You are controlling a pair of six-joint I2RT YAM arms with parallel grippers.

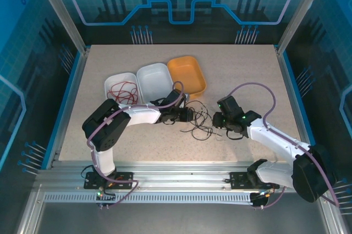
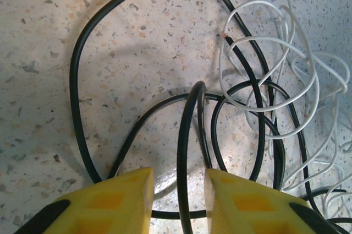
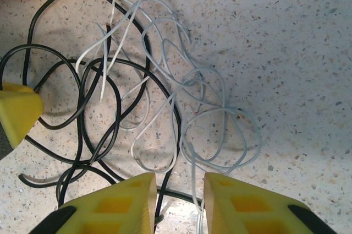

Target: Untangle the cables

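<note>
Working both sides of the cables [image 1: 197, 123] at the table's [image 1: 110, 151] centre, we hold the left gripper [image 2: 179, 176] half-open astride a black loop [image 2: 186, 135] running straight ahead; the right gripper [image 3: 180, 181], also open, straddles whitish strands [image 3: 193, 173], nothing pinched.

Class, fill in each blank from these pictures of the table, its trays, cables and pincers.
The red cables lie in a ___ tray. The end tray on the right of the row is ___. A ___ cable runs between the left pincer's fingers.
Missing words: white; orange; black.
</note>
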